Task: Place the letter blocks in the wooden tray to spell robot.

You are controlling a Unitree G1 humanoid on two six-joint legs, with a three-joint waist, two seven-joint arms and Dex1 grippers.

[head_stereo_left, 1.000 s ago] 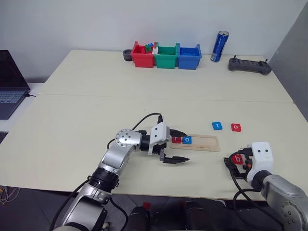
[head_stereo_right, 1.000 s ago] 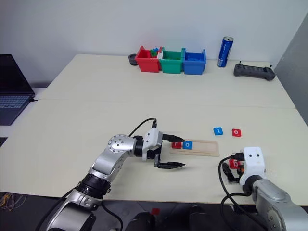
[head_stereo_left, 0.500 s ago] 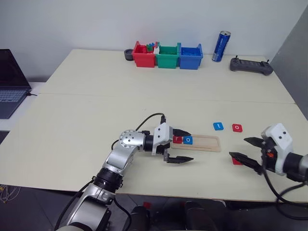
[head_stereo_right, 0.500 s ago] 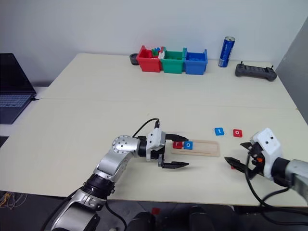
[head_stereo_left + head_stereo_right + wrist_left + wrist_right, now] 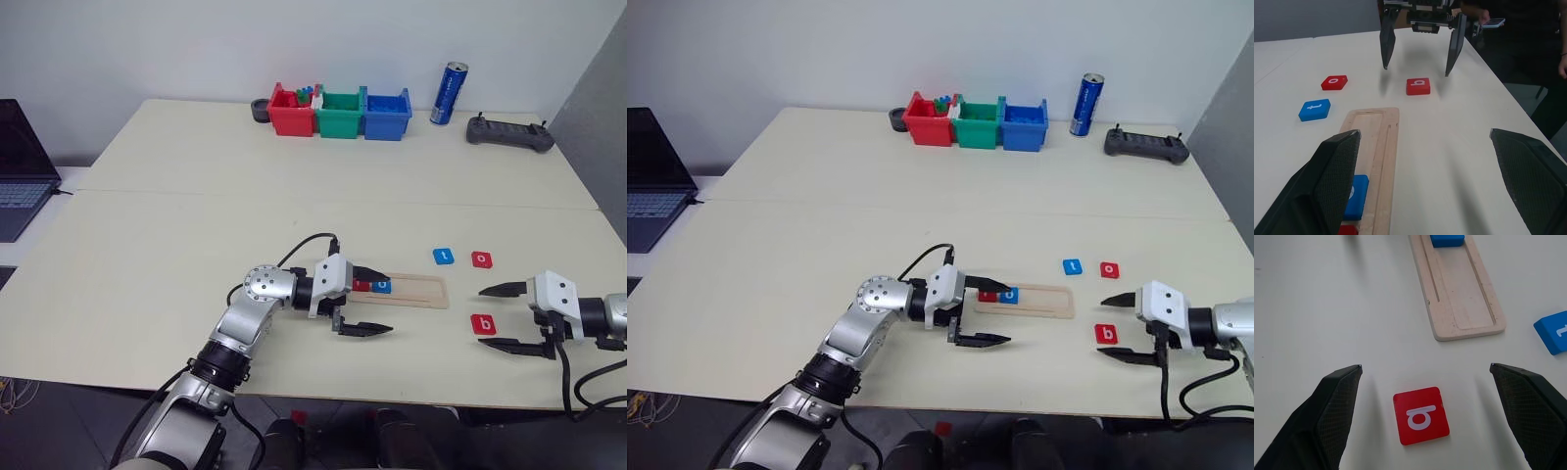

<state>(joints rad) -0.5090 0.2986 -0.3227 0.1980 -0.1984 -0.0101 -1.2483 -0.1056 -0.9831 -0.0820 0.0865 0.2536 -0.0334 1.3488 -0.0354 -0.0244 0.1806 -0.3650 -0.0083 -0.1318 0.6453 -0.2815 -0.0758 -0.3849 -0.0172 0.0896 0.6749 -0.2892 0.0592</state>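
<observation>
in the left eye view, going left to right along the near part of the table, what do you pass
left pincer → wooden tray → blue t block → red o block, red b block about level with it → right pincer

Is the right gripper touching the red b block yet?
Apart. In the right wrist view the red b block lies flat on the table between the open fingers, with bare table on both sides of it.

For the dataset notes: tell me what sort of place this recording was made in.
Probably a robotics lab or office test room. Plain pale tables stand against a bare white wall, a laptop sits open at the side, and a handheld controller lies at the back near small plastic bins and a drink can.
</observation>
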